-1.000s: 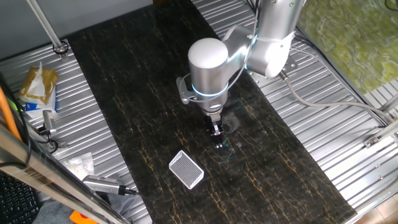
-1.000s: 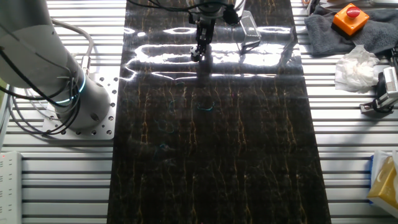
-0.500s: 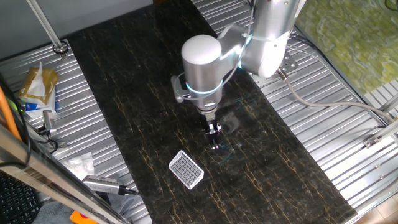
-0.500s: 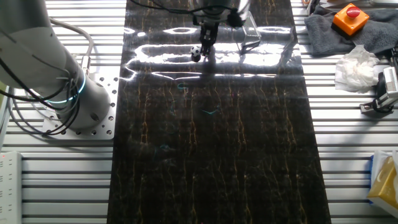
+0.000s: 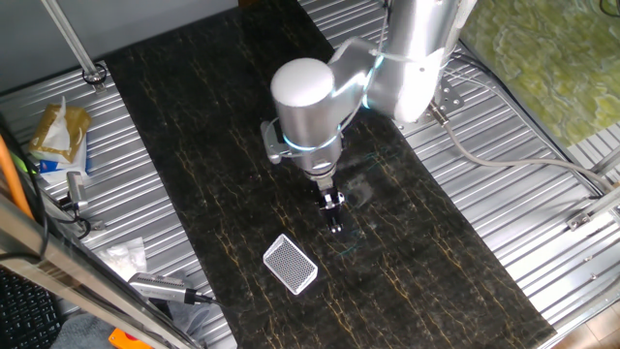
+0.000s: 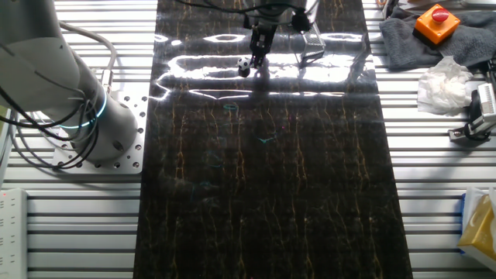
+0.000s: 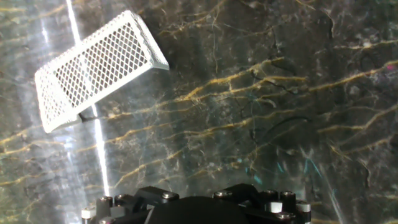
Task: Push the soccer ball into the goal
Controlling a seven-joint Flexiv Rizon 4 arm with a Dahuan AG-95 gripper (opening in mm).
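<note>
The soccer ball is a tiny white ball with black patches on the dark marble mat, seen in the other fixed view just left of my gripper. The gripper's fingers look pressed together with nothing between them, tips low over the mat. The goal, a white-framed mesh box, lies right of the gripper, so the gripper stands between ball and goal. In one fixed view the gripper is up and right of the goal, and the ball is hidden there. The hand view shows the goal at upper left, no ball and no fingertips.
The dark marble mat runs down the ribbed metal table. A grey cloth with an orange device, crumpled white paper and a tool lie on the right side. A yellow packet and paper scraps lie by the left edge.
The arm has shifted sideways and the gripper has slid slightly toward the goal. The ball, hidden behind the fingers a second ago, now shows beside them.
</note>
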